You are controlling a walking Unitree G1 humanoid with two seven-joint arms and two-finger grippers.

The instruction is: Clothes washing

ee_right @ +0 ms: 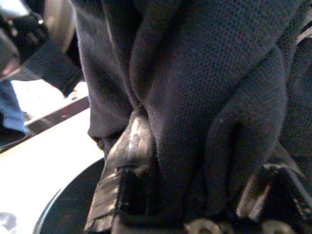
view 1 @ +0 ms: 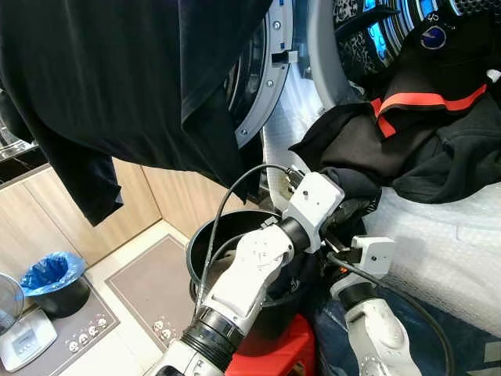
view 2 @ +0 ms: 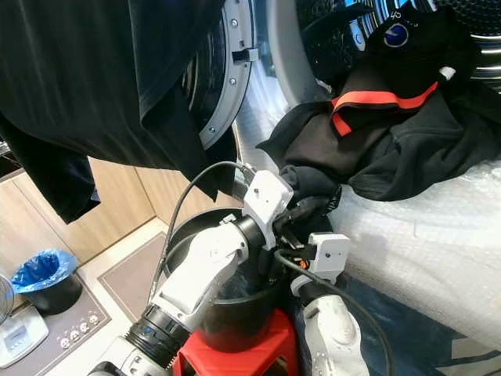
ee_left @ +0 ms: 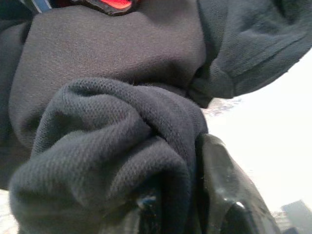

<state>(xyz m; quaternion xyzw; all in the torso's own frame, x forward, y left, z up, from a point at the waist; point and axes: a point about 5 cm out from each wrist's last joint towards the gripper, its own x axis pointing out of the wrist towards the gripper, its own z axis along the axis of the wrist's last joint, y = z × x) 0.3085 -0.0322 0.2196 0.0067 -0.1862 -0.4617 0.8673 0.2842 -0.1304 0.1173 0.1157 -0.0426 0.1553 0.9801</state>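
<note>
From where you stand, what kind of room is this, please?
Probably a home laundry corner. A front-loading washing machine stands open, dark clothes lie heaped at its drum, and a black bucket sits below on a red stool. Wooden cabinets suggest a house.

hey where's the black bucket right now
The black bucket sits low in the middle of the head views on a red stool, below the washing machine's open door, with the left arm reaching across its rim toward the dark clothes.
</note>
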